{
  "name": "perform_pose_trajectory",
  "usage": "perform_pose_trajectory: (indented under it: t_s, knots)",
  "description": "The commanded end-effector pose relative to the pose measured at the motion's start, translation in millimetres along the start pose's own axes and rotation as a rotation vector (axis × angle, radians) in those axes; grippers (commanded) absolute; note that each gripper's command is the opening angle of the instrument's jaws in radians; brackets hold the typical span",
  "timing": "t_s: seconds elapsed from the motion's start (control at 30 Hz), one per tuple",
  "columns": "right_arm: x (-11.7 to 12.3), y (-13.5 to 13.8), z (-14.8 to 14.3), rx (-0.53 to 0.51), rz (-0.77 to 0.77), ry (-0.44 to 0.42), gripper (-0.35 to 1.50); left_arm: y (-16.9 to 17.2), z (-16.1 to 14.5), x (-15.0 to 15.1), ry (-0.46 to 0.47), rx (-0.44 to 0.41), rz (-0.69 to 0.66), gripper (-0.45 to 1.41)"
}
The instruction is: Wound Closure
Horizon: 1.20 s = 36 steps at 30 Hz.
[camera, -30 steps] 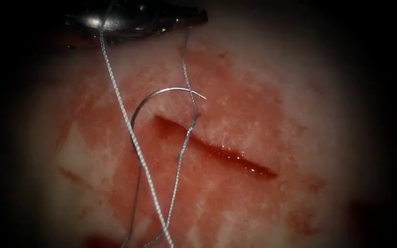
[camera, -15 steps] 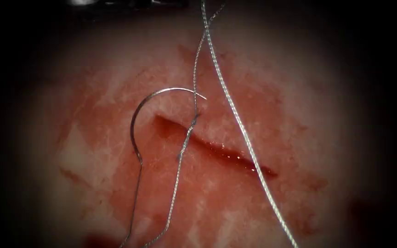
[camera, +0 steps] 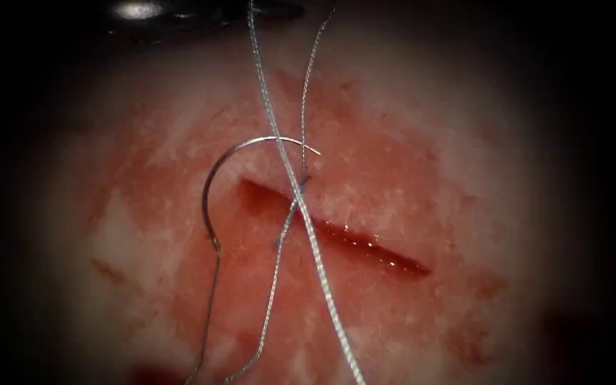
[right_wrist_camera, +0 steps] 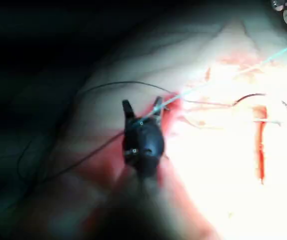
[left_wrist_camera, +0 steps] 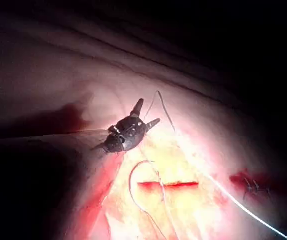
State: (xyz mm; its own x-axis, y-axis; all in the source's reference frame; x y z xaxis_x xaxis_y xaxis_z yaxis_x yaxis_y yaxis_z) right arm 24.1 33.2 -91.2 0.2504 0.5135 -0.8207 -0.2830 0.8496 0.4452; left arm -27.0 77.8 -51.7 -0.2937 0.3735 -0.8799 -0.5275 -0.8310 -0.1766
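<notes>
Needle, a thin steel arc, lies free on tissue.

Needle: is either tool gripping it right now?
No, the needle lies free on the tissue left of the cut; no jaws touch it.

The tissue carries the needle, thread and red fluid.

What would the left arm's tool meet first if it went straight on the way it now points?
Most likely the thread arching just beyond the open jaws of the left tool, then the tissue; depth is unclear.
</notes>
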Motion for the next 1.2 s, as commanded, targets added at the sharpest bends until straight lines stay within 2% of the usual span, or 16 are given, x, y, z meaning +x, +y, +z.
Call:
perform_pose_trajectory:
  t_s: [0.03,0.13,0.27,0.33,0.53,0.7,0.83,1.03,1.07,1.1,1.13,1.17,1.2]
  knots:
    - [1.3,0.3,1.1,0.002,0.006,0.021,1.35,0.5,1.0,-0.6,-0.004,0.009,0.001,0.65]
    - [4.1,1.7,0.7,-0.010,0.028,0.087,1.35,1.1,2.0,-1.0,-0.009,0.031,0.005,0.65]
    - [6.1,3.6,-1.0,-0.027,0.053,0.158,1.33,1.7,2.9,-1.3,-0.037,0.045,0.010,0.65]
    - [6.8,5.3,-2.8,-0.024,0.067,0.202,1.33,2.0,3.8,-1.6,-0.067,0.057,-0.004,0.65]
    - [5.4,7.4,-6.7,-0.004,0.066,0.204,1.35,2.2,5.9,-2.5,-0.085,0.099,-0.021,0.65]
    - [3.9,7.2,-10.5,0.010,0.056,0.201,1.30,1.5,7.3,-3.1,-0.091,0.139,-0.070,0.65]
    - [3.4,6.4,-11.1,0.016,0.056,0.202,1.30,1.6,8.5,-3.7,-0.102,0.181,-0.098,0.63]
    - [3.8,6.0,-9.5,0.004,0.057,0.202,1.31,1.8,9.9,-3.9,-0.109,0.228,-0.135,0.55]
    - [3.8,5.9,-9.2,0.002,0.057,0.199,1.31,1.8,10.3,-3.9,-0.109,0.230,-0.136,0.48]
    - [3.9,5.8,-8.5,-0.002,0.056,0.197,1.31,2.1,10.7,-3.8,-0.105,0.220,-0.136,0.20]
    - [3.8,5.7,-8.2,-0.001,0.055,0.195,1.31,2.2,10.9,-3.8,-0.104,0.218,-0.136,0.05]
    - [3.8,5.7,-7.7,-0.005,0.054,0.195,1.31,2.3,11.0,-3.7,-0.099,0.205,-0.136,-0.33]
    - [3.7,5.6,-7.4,-0.007,0.060,0.195,1.31,2.3,11.0,-3.6,-0.087,0.169,-0.165,-0.35]
